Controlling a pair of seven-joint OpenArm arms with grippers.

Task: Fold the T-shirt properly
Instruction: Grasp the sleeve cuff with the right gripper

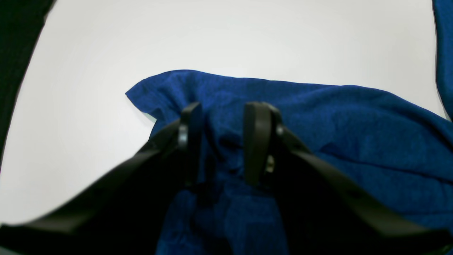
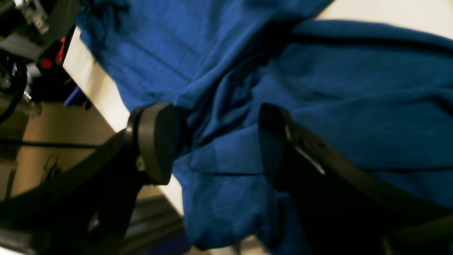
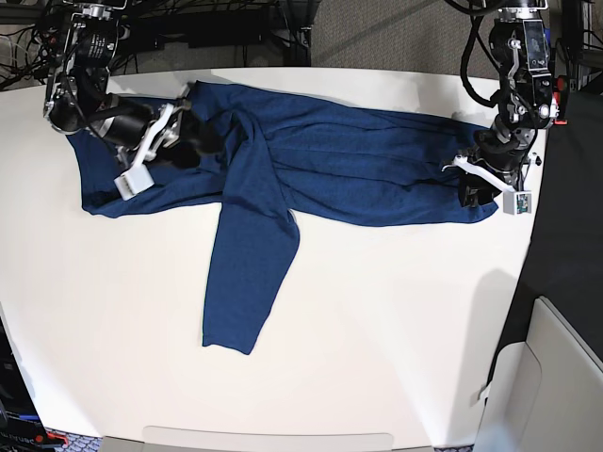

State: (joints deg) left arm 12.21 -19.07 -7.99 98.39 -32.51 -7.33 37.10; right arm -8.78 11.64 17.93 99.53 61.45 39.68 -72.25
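Observation:
The dark blue T-shirt (image 3: pixel 339 160) lies spread along the far side of the white table (image 3: pixel 377 330), with one long sleeve (image 3: pixel 247 282) trailing toward the front. My left gripper (image 3: pixel 473 193) sits at the shirt's right end. In the left wrist view its jaws (image 1: pixel 223 141) stand narrow with a bunched fold of the shirt (image 1: pixel 318 124) between them. My right gripper (image 3: pixel 201 141) is over the shirt's left part. In the right wrist view it (image 2: pixel 217 141) is open, its fingers astride wrinkled fabric (image 2: pixel 354 106).
The table's right edge (image 3: pixel 528 245) runs close to my left gripper, with a white panel (image 3: pixel 561 377) beyond it. Cables and dark equipment (image 3: pixel 236 24) line the far edge. A brown box (image 2: pixel 39 141) stands below the table edge in the right wrist view.

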